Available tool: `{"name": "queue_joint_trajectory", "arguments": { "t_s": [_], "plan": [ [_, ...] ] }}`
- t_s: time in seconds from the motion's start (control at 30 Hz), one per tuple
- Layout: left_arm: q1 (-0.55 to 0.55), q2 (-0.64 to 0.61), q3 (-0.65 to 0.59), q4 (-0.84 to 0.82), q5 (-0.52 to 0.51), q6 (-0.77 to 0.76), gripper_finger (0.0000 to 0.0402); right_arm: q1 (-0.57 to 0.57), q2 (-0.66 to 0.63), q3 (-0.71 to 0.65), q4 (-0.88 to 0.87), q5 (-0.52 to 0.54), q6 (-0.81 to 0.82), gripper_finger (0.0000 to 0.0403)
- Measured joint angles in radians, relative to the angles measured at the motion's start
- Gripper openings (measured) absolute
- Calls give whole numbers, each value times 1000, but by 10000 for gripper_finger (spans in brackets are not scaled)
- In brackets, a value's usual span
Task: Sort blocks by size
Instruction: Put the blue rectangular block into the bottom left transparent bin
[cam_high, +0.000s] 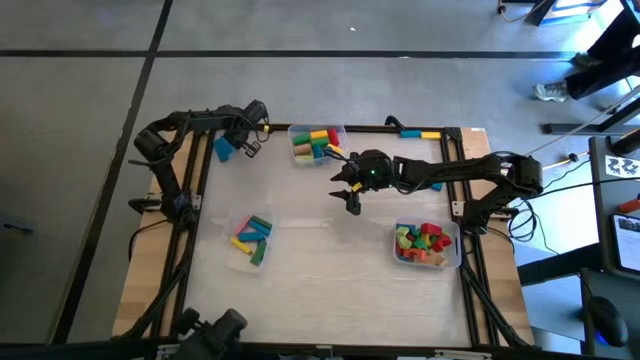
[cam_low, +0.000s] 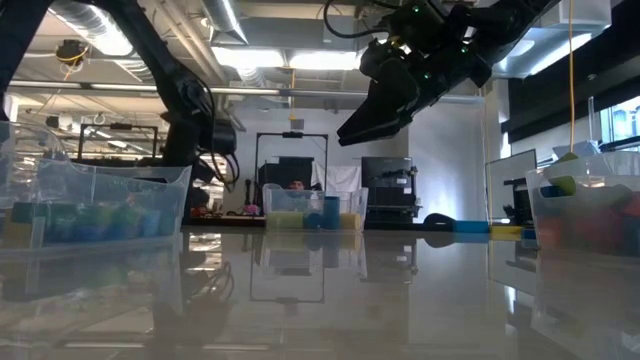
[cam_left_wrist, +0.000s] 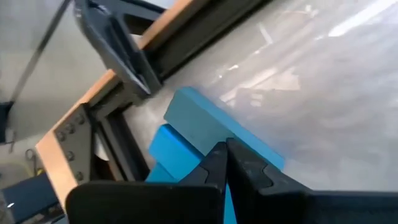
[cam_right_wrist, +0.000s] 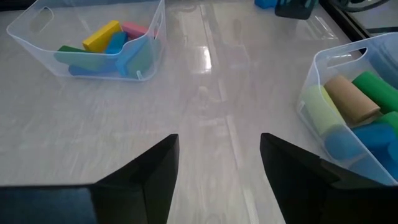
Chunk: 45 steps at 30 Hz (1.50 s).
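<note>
Top-down, the right end effector (cam_high: 350, 186) hangs open over the bare worktop (cam_high: 330, 270), between three clear bins of blocks (cam_high: 316, 142); the left end effector (cam_high: 240, 140) is by the far-left corner at a blue block (cam_high: 223, 149). From table height the bins look foggy. Left wrist cam: dark fingers (cam_left_wrist: 214, 165) pinched together against the blue block's flat face. Right wrist cam: fingers (cam_right_wrist: 155, 163) wide apart, holding nothing, cylinders half cut off.

3 bins (cam_high: 258, 242) of blocks (cam_high: 424, 243) surround the right end effector (cam_high: 346, 187).
</note>
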Motion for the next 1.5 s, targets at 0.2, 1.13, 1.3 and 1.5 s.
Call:
{"name": "queue_joint_trajectory", "arguments": {
  "t_s": [0.2, 1.13, 1.3, 1.5],
  "plan": [
    [-50, -4, 1, -58, 48, 22, 5, 0, 0, 0, 0, 0, 0, 225],
    [-343, -274, -5, -216, 79, -37, 7, 0, 0, 0, -61, -10, 1, 225],
    [-328, -314, -4, -212, 87, -144, 44, 0, 0, 0, -60, -10, 4, 225],
    [-291, -314, -4, -182, 109, -257, 133, 1, 0, 0, -76, -10, 4, 225]
  ]
}}
